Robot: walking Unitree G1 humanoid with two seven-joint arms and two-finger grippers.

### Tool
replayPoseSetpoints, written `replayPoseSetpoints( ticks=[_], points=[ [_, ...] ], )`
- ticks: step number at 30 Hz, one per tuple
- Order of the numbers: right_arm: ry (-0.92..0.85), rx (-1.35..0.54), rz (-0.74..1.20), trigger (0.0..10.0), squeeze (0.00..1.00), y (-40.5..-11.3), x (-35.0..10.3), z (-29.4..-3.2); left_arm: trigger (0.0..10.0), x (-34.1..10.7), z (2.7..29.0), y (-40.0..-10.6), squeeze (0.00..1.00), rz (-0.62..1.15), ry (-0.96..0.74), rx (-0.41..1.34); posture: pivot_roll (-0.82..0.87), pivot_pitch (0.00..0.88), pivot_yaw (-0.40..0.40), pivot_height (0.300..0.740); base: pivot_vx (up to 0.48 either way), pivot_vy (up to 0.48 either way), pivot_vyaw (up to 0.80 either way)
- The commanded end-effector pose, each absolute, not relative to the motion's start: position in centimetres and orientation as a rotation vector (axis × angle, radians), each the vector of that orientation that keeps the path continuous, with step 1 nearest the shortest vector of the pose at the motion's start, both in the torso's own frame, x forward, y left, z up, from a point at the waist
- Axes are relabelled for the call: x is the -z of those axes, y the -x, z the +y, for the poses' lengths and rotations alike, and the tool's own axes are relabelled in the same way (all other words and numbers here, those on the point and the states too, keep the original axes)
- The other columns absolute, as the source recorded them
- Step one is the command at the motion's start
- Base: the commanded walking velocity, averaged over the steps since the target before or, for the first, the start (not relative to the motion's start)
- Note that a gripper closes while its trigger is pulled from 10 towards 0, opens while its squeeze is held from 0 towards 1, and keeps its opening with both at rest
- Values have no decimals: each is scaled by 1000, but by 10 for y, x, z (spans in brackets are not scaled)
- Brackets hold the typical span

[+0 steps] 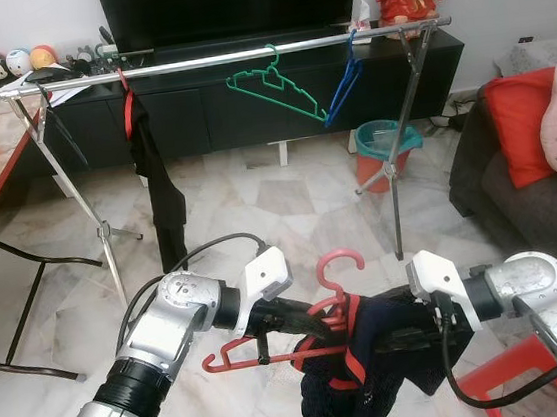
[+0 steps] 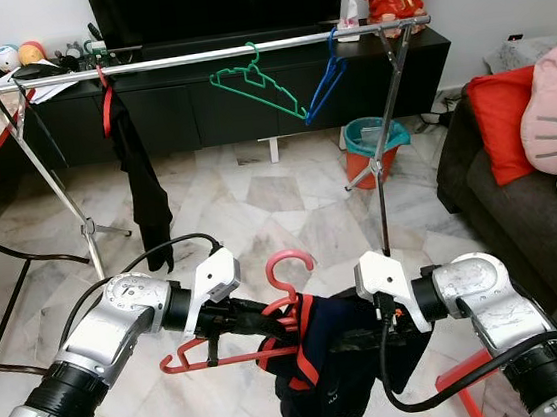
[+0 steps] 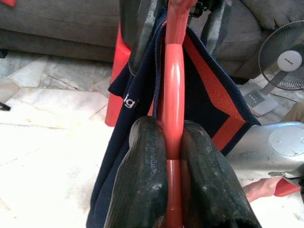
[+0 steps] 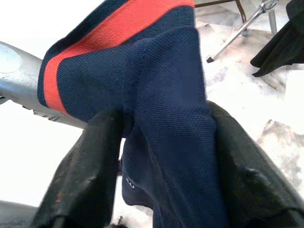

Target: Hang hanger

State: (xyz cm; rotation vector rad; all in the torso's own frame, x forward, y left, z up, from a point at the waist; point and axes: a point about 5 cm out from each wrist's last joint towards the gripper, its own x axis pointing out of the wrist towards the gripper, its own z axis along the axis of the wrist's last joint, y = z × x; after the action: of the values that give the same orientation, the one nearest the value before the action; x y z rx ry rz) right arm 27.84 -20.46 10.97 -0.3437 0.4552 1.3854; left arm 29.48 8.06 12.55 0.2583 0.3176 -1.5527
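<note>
Your robot stands before a silver clothes rail [image 1: 211, 60] spanning 10 to 2 o'clock, the job roughly half done by the look of it. A navy garment with orange trim [image 1: 361, 360] is only partly on the red hanger [image 1: 303, 336] low at 6 o'clock, well short of the rail, so you have the lift and the hooking ahead.

Count on the rail: one black garment [image 1: 160, 182] hanging from a red hook at 11 o'clock, one bare green hanger [image 1: 269, 84] at 12, one bare blue hanger [image 1: 345, 85] at 1.

Your left gripper [image 3: 173, 152] is clamped on the red hanger's bar, fingers [image 3: 142, 180] tight either side. Your right gripper [image 4: 161, 156] pinches a fold of the navy cloth between its pads [image 4: 90, 166]. Two claws, both occupied; one hanger left to hang.
</note>
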Motion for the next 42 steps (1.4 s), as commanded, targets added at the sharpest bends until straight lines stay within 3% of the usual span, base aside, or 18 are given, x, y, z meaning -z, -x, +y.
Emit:
replayPoseSetpoints(
  ticks=[1, 29, 30, 31, 33, 34, 42],
  points=[
    [349, -1407, 466, 0, 0, -278, -107, -202, 10000, -141, 76, -300, 0, 248, -285, 1557, 14, 0, -3, 740, 0, 0, 0],
    [314, -1452, 468, 0, 0, -270, -95, -187, 10000, -142, 67, -304, 0, 229, -283, 1552, 9, 0, 23, 740, 0, 0, 0],
    [313, -1450, 465, 0, 0, -270, -96, -186, 10000, -142, 67, -304, 67, 231, -280, 1558, 10, 0, 24, 740, 0, 0, 0],
    [314, -1446, 464, 0, 0, -271, -96, -186, 10000, -142, 67, -303, 475, 230, -277, 1562, 11, 0, 25, 740, 0, 0, 0],
    [315, -1442, 463, 0, 0, -271, -95, -187, 10000, -142, 67, -303, 475, 229, -274, 1567, 11, 0, 25, 740, 0, 0, 0],
    [319, -1441, 468, 0, 0, -271, -95, -187, 10000, -141, 68, -302, 1000, 236, -266, 1574, 12, 0, 26, 740, 0, 0, 0],
    [335, -1441, 476, 0, 0, -272, -95, -187, 10000, -142, 74, -305, 1000, 247, -276, 1559, 15, 0, 29, 740, 0, 0, 0]
  ],
)
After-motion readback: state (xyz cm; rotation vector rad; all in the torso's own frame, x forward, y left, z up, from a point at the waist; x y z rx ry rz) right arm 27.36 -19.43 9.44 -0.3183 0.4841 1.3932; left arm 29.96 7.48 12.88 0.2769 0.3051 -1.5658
